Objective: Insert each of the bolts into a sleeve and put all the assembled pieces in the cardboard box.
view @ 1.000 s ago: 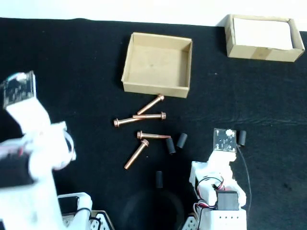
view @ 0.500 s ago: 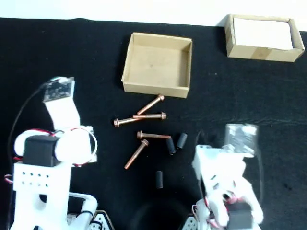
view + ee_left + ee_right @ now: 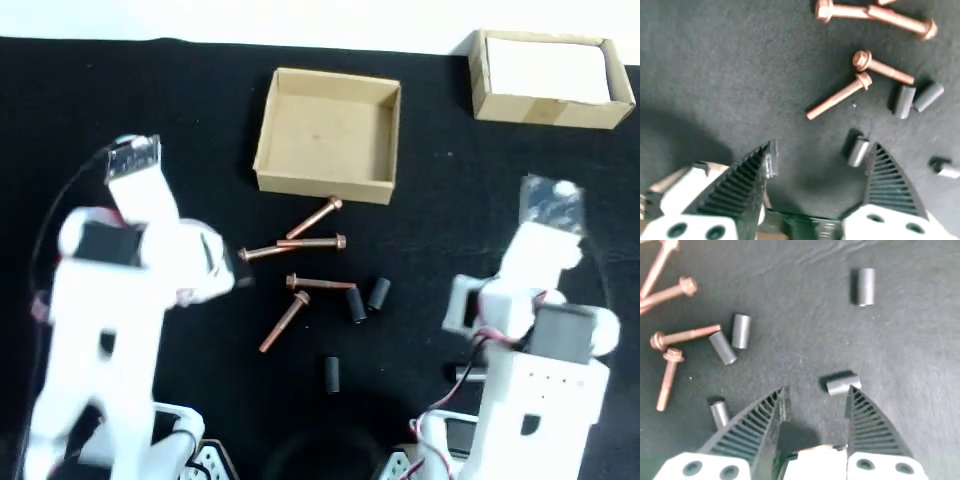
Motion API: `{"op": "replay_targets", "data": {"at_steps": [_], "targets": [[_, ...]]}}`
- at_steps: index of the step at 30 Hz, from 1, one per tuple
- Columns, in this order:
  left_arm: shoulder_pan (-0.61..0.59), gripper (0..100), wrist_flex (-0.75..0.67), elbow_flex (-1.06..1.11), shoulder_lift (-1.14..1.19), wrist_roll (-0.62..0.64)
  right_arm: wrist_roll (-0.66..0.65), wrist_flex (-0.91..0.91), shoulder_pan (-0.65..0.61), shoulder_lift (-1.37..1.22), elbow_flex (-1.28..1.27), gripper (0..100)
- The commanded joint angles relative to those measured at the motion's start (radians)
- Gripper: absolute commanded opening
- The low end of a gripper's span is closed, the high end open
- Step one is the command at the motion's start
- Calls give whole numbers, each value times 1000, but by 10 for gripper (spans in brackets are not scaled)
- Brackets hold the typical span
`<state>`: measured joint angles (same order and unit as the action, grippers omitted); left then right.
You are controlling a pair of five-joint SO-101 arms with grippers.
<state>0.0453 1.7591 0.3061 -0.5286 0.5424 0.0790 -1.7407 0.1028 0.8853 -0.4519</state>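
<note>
Just off one fingertip of the left gripper point(image 3: 822, 150) lies a short dark sleeve point(image 3: 857, 151); whether it touches the finger cannot be told. The ribbed fingers stand wide apart with nothing between them. Farther ahead of this gripper two bolts point(image 3: 837, 97) lie with their heads nearly together, and two more sleeves point(image 3: 903, 100) lie just beside them. The bolts beyond point(image 3: 850, 11) run up to the frame edge, and the farthest is cut off there. Off to one side a grey piece point(image 3: 945, 170) is half out of frame and hard to make out.

The right gripper point(image 3: 817, 390) is spread open too and holds nothing. A tipped sleeve point(image 3: 841, 384) lies right at the tip of one finger, and a hidden sleeve point(image 3: 719, 412) is partly covered by the other finger. A lone sleeve point(image 3: 866, 286) lies well ahead.

The bolts are copper-coloured, long and thin, with flanged heads. The sleeves are short dark grey tubes.

From above, the five bolts point(image 3: 290, 248) lie loose on the black cloth point(image 3: 450, 200) between the left arm point(image 3: 130, 270) and the right arm point(image 3: 540, 330). The open-topped cardboard box point(image 3: 325, 185) sits just beyond them, well ahead of both grippers. A second box point(image 3: 540, 110) stands far off past the right arm.
</note>
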Motion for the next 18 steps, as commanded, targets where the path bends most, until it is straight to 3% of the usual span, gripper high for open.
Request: {"op": "replay_targets", "data": {"at_steps": [1, 8, 10, 14, 18], "targets": [[53, 287, 5, -53, 62, 37, -2, -15, 117, 25, 19, 173], [203, 292, -3, -24, 77, 31, 5, 272, 84, 114, -259, 171], [219, 292, -64, 28, 79, 31, 8, 387, 102, 107, -325, 170], [220, 291, -199, 148, 77, 31, 14, 535, 285, 104, -432, 167], [220, 287, -276, 202, 77, 34, -149, 665, 354, 54, -527, 0]]}}
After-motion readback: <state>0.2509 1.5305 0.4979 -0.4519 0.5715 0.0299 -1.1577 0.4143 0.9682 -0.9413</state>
